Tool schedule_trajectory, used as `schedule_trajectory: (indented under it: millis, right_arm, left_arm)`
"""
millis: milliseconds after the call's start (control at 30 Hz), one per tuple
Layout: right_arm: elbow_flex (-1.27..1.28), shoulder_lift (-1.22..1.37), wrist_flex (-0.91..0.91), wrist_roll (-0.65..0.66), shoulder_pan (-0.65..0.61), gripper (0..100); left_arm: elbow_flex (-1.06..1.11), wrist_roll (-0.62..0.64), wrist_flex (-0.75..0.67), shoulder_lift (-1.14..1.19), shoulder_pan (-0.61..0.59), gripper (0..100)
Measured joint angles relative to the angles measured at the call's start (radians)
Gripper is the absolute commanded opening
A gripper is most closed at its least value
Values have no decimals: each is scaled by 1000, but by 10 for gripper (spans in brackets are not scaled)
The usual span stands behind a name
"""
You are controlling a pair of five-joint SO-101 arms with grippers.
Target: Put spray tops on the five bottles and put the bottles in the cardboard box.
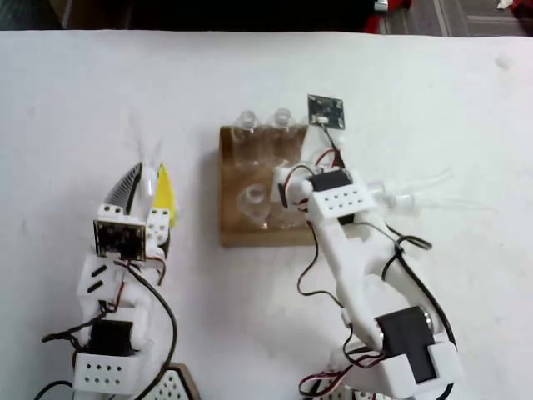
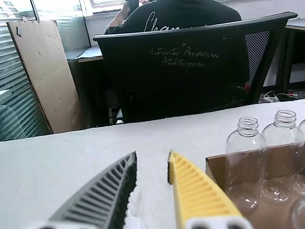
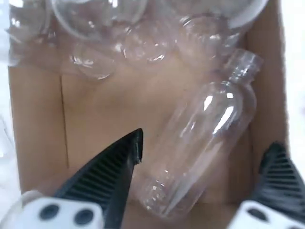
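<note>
**Right hand wide over a lying bottle in the box, left hand waiting beside**

On the white worktop (image 1: pixel 433 100) the cardboard box (image 1: pixel 229 208) sits between my two arms. Several upright bottles (image 2: pixel 245 157) stand in it along the far side, their necks open. One more bottle (image 3: pixel 209 119) lies on its side on the box floor, with its neck toward the upright ones.

These upright bottles crowd the far half of the box, close to the lying bottle's neck. Clear spray tops (image 1: pixel 398 198) with their thin tubes lie on the worktop just beside the box, on the right arm's side. Behind the worktop I see a black chair (image 2: pixel 190 71) and a cardboard sheet (image 2: pixel 45 71) leaning upright.

The right arm (image 1: pixel 358 258) stretches forward over the box and the right hand (image 3: pixel 206 149) points down into it. Its two black fingers (image 3: pixel 109 171) are spread wide, one on each side of the lying bottle, and I cannot tell if they touch it.

The left hand (image 2: pixel 152 167) is low over the worktop, near the box but outside it, pointing away from the arm's base. Its gray finger (image 2: pixel 107 193) and yellow finger (image 2: pixel 198 195) have only a narrow gap at the tips. Something pale sits low between them; I cannot tell what it is.
</note>
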Motion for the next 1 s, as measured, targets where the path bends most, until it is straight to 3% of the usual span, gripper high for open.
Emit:
schedule_trajectory:
  millis: [400, 667, 1000]
  right_arm:
    - [-72, 160, 0, -55, 0, 353]
    - [-75, 161, 0, -61, 15, 130]
    - [-75, 161, 0, -61, 51, 115]
  left_arm:
    - [0, 0, 0, 0, 0, 107]
    - [0, 0, 0, 0, 0, 107]
    - [0, 0, 0, 0, 0, 107]
